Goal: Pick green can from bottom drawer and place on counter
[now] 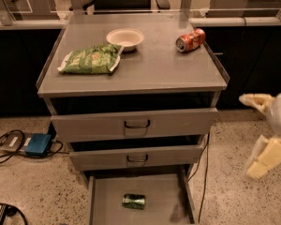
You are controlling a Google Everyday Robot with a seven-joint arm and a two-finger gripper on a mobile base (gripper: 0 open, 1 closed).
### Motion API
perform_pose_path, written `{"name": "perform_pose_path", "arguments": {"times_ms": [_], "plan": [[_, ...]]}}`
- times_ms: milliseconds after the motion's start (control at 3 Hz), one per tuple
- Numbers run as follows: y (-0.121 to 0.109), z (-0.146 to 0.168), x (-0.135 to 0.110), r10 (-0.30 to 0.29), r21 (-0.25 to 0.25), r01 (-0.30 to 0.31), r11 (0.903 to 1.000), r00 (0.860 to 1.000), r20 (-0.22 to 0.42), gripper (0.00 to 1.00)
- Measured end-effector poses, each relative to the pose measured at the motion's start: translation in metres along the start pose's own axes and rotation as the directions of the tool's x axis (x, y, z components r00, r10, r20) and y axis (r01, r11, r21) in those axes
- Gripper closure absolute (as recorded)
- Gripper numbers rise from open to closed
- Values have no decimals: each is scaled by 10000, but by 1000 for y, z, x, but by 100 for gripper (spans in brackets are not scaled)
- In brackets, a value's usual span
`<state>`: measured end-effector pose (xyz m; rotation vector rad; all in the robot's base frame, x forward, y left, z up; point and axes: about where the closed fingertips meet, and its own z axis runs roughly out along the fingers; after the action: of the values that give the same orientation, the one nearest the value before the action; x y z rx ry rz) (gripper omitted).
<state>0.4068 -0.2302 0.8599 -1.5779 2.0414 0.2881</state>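
The green can (133, 201) lies on its side in the middle of the bottom drawer (103, 196), the lowest grey tray, pulled furthest out. The counter (154, 64) is the flat grey top of the cabinet. My gripper (249, 136) is at the right edge of the view, to the right of the cabinet at the height of the upper drawers. Its pale fingers (267, 156) are spread apart and hold nothing. It is well above and to the right of the can.
On the counter lie a green chip bag (90, 60), a white bowl (125, 38) and a red-orange soda can (190, 40) on its side. Two upper drawers (136, 124) stand slightly open. A blue box with cables (37, 144) sits on the floor at left.
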Motion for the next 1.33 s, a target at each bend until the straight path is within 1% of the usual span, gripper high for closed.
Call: {"name": "perform_pose_path", "arguments": {"times_ms": [333,667,1000,1333], "plan": [[22,30,17,68,-276,-50,9996,9979,649,0],[57,82,39,418,-1176,-357,9924,9979,494,0],[60,88,41,583,-1289,-499,9904,9964,622,0],[73,111,47,1284,-1775,-1071,9783,9852,1133,0]]}}
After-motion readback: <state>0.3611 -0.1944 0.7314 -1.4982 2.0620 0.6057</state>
